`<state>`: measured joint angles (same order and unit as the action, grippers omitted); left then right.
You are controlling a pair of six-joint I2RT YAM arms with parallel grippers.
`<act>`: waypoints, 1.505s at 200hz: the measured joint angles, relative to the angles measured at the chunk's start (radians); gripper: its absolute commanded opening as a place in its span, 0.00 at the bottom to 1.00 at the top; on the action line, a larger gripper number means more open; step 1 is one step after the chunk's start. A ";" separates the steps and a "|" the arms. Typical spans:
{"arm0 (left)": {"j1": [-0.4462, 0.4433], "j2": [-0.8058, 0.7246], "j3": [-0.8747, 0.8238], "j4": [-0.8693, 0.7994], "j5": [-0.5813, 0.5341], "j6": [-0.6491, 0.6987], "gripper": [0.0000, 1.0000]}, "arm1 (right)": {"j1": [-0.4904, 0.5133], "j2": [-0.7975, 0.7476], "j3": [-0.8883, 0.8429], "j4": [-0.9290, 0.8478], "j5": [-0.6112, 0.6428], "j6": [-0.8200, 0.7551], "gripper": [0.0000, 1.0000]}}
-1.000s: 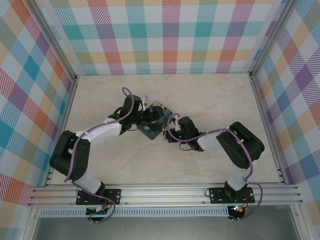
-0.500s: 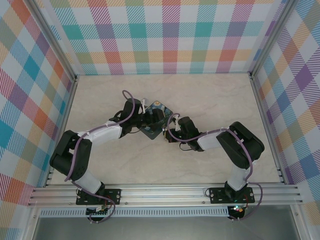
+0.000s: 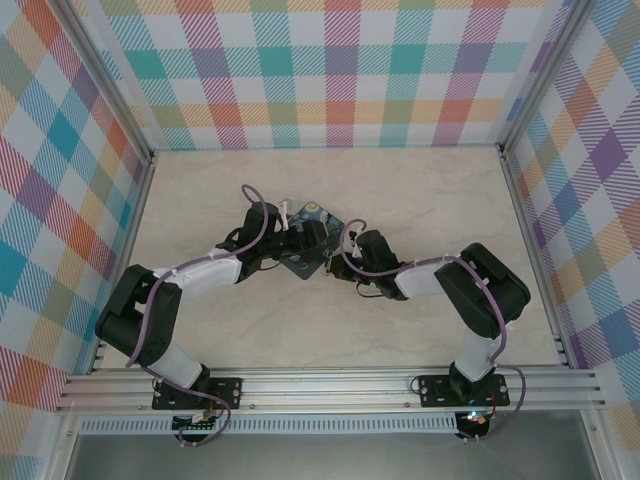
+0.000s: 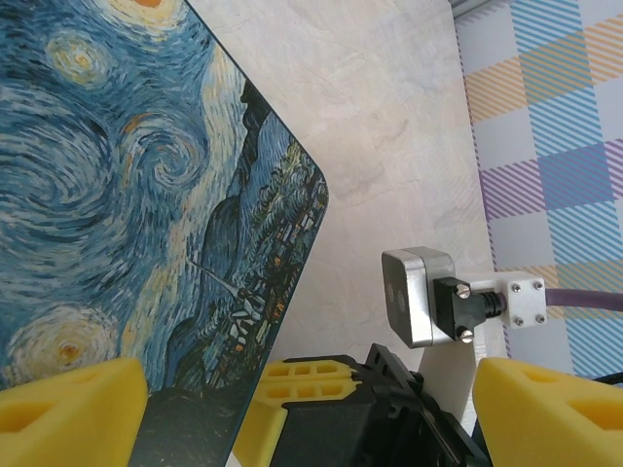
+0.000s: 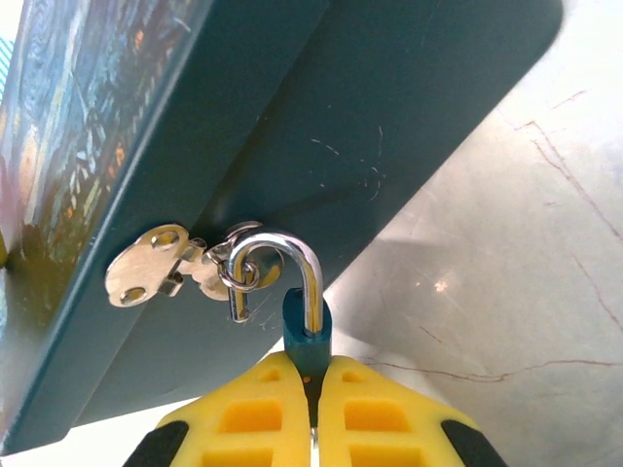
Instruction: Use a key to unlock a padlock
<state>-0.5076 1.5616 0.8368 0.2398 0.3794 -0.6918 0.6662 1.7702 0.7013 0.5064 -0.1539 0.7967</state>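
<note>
The blue padlock is pinched by its body in my right gripper, which is shut on it. Its silvery shackle stands raised, the short leg free of the body and hooked through the ring of the hasp on the night-sky tin. My left gripper is open, one yellow finger over the tin's painted lid and the other beyond its edge. The right gripper's yellow finger lies between them. The key is hidden. From above, both grippers meet at the tin.
The right arm's silver wrist camera sits close beside my left gripper. The marble tabletop stretches around the tin, and checked walls close in the back and sides.
The left arm has barely moved, its gripper still over the tin. The right gripper has crept slightly up toward the tin, still holding the padlock.
</note>
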 measured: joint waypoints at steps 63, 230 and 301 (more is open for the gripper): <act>0.000 -0.007 -0.008 0.004 -0.003 0.000 0.87 | 0.000 0.000 0.010 -0.003 0.000 0.042 0.08; 0.000 -0.034 -0.042 0.026 -0.003 -0.029 0.88 | -0.046 0.001 0.041 0.032 -0.011 0.090 0.08; 0.008 -0.074 -0.042 -0.048 -0.003 -0.029 0.92 | -0.072 -0.089 -0.011 -0.032 0.005 0.032 0.09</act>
<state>-0.4999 1.4876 0.7944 0.1921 0.3763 -0.7212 0.5938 1.6817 0.6899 0.4747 -0.1490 0.8284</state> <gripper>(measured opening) 0.908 0.088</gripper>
